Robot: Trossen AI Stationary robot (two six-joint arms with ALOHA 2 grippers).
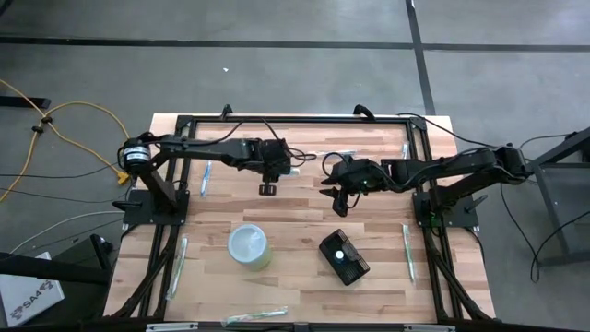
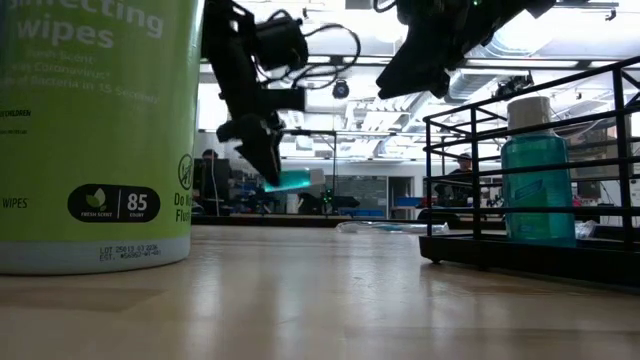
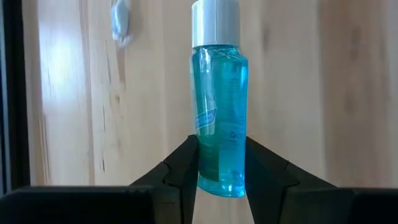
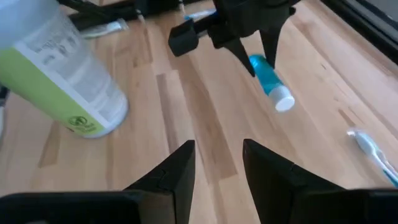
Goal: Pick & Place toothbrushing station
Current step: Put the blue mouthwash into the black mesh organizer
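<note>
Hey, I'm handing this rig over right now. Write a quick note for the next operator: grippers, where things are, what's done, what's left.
Left gripper: shut on a blue bottle, held off the table.
Right gripper: open, empty, hovering mid-table.
Toothbrushing station: on the table below the right gripper, beside the wipes canister.
Done: another blue bottle stands in the station.
Left: probably bring the held bottle to the station and set it in.
</note>
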